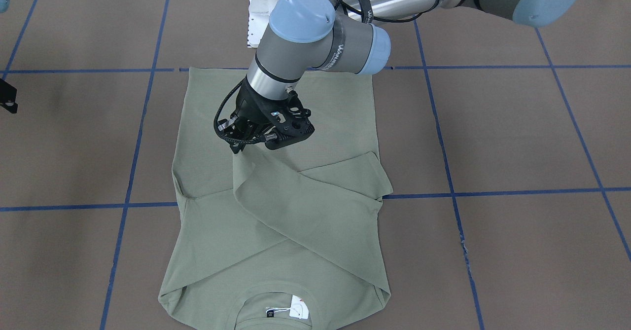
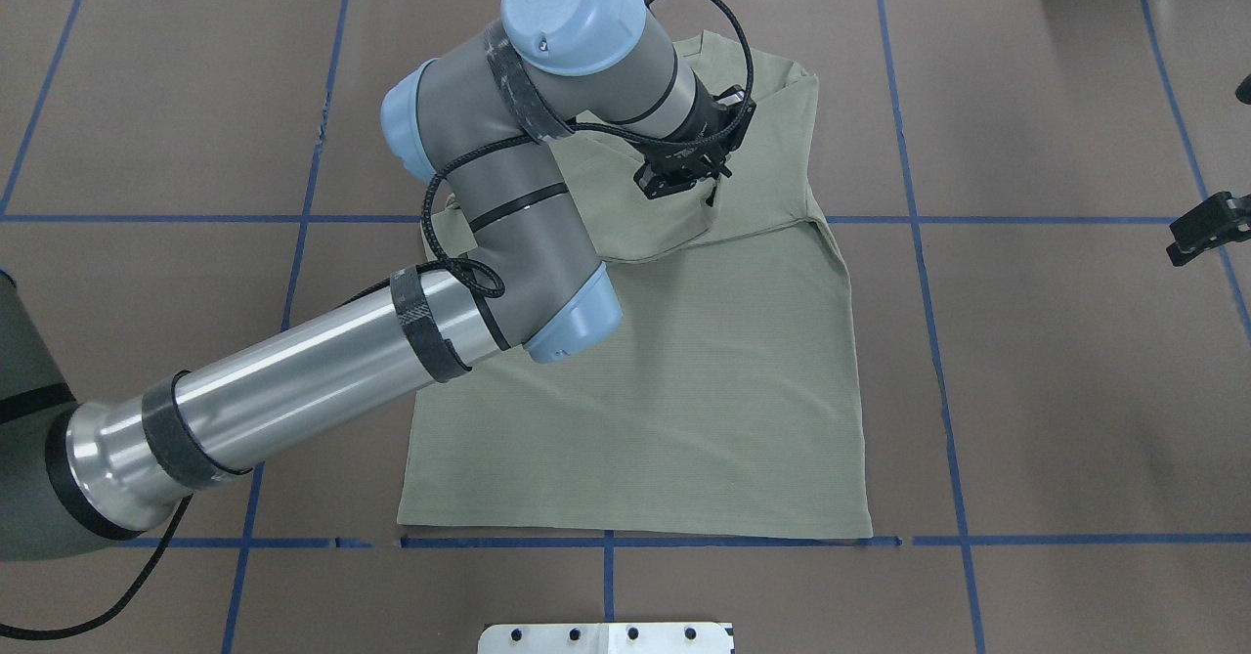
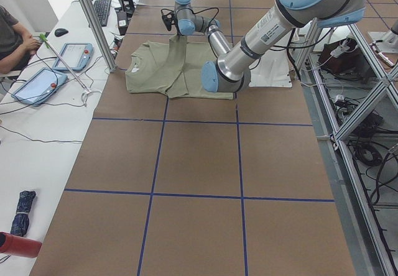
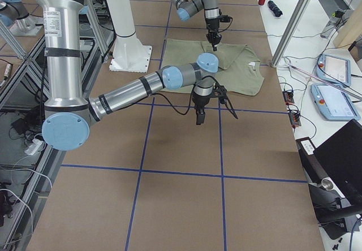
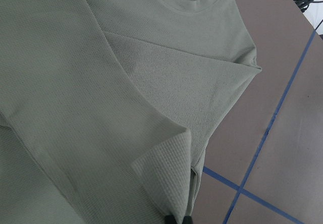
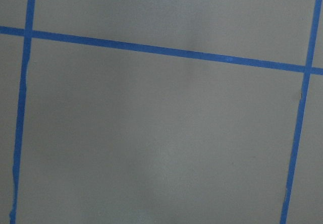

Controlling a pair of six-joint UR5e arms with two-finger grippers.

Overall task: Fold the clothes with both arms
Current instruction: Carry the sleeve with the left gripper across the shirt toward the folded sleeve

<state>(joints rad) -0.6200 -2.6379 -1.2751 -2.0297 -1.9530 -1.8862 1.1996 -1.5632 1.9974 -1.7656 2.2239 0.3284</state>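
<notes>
Overhead exterior: we are seeing the shirt (image 2: 684, 390) lying flat in the middle of the tabletop (image 2: 1056, 390), collar toward the far edge. Our left gripper (image 1: 237, 149) is pinching the sleeve (image 1: 300, 221) cuff over the torso. Our right gripper (image 2: 1207, 227) is hovering by the right edge, spread wide open. Risk as we are judging it: the cuff slipping from a thin pinch, or a tug dragging the fold askew.

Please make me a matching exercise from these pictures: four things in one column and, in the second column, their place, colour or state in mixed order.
Things:
1. left gripper
2. right gripper
3. neck tag
4. tape lines

Place, colour or state:
a. inside the collar
b. blue
c. above bare table
d. pinching the shirt sleeve

Pairs: 1-d, 2-c, 3-a, 4-b.
</notes>
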